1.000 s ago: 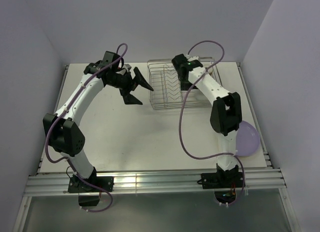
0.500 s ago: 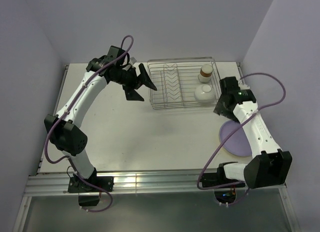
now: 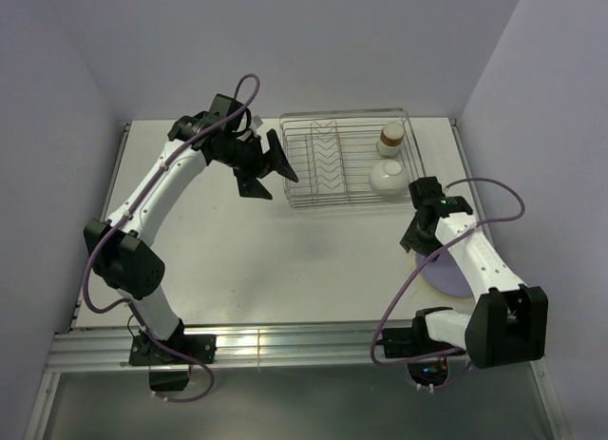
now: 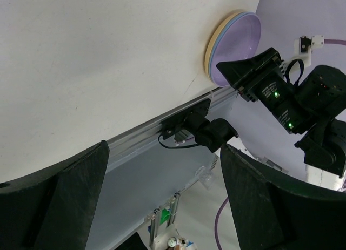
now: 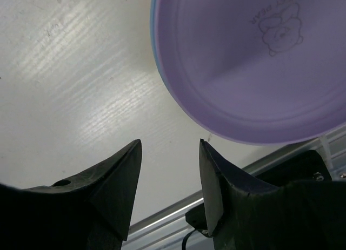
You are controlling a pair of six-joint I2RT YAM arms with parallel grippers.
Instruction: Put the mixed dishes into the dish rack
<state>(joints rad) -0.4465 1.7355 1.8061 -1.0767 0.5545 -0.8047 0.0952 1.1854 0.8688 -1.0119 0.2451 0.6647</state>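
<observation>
The silver wire dish rack (image 3: 344, 202) stands at the back of the table. Inside it, at its right end, sit the white cup with a brown rim (image 3: 391, 136) and the small white bowl (image 3: 385, 178). The plates lie stacked at the front right, with the lavender plate (image 5: 243, 66) on top; in the left wrist view a blue plate (image 4: 215, 42) and an orange-yellow plate (image 4: 207, 45) show as rims beneath it. My right gripper (image 5: 168, 153) hovers over the stack's (image 3: 448, 272) left edge, open and holding nothing. My left gripper (image 3: 271, 179) hangs open and empty just left of the rack.
The aluminium rail (image 3: 304, 345) runs along the near table edge, close to the plates. Purple walls close in the sides and back. White tabletop (image 3: 285, 259) lies between the arms. The right arm's purple cable (image 3: 489, 188) loops above the plates.
My right arm swung away from the rack to the plate stack at the front right, and its jaws narrowed. The left gripper stayed almost in place by the rack's left side.
</observation>
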